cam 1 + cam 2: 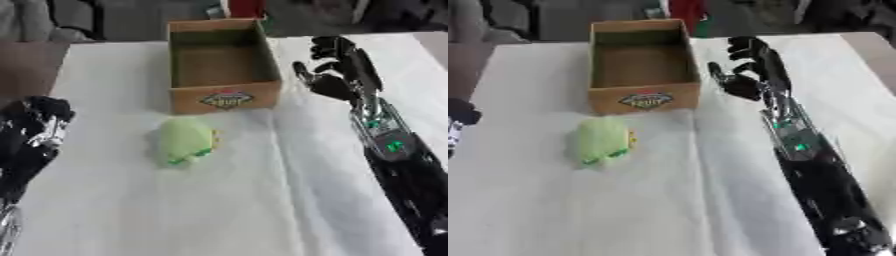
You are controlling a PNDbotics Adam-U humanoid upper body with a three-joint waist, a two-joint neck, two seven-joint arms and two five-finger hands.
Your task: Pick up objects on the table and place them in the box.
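A pale green soft object with a yellow and darker green edge lies on the white table, just in front of the cardboard box. The box stands open and I see nothing inside it. My right hand hovers to the right of the box, fingers spread and relaxed, holding nothing. My left hand hovers above the left edge of the table, well left of the green object, fingers loosely bent and holding nothing.
A white cloth covers the table, with a fold running down right of the green object. My right forearm stretches along the right side. A red object stands behind the box.
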